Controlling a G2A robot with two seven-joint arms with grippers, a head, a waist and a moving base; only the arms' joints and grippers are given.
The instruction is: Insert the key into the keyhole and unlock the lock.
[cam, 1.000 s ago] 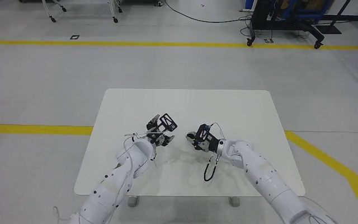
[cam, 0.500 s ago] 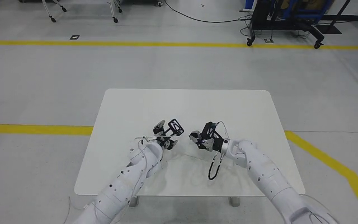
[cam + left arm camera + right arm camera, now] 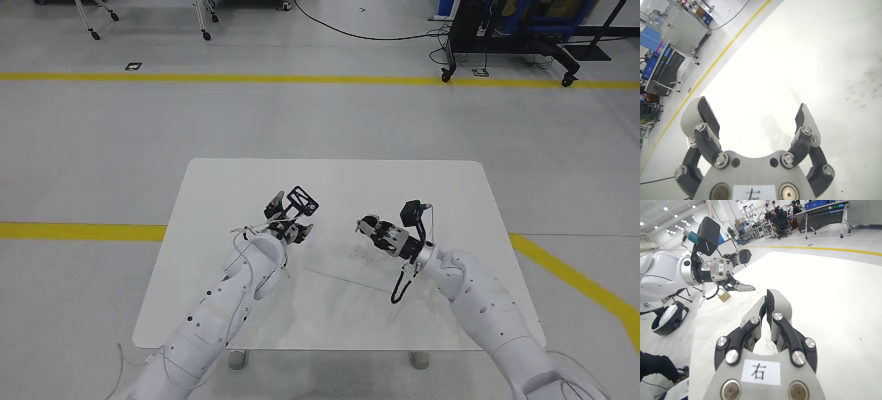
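Observation:
A small brass padlock (image 3: 724, 296) with a dark shackle hangs above the white table (image 3: 420, 190), just beneath my left wrist. That gripper (image 3: 755, 115) is open with nothing between its ribbed pads, and it hovers near the table's middle (image 3: 288, 222). My right gripper (image 3: 766, 306) faces it from a short way off, its two pads pressed together. I see a small key between them. From above, the right gripper (image 3: 367, 227) sits to the right of the left one, with a gap between them.
The white tabletop (image 3: 791, 56) is bare around both grippers, apart from faint dark scuff marks (image 3: 857, 89). A yellow floor line (image 3: 80, 231) runs past the table's sides. Desks and chairs (image 3: 783, 222) stand far off in the room.
The grippers have drawn apart: the right one pulled back to the right, and the left one shifted slightly toward the table's far side.

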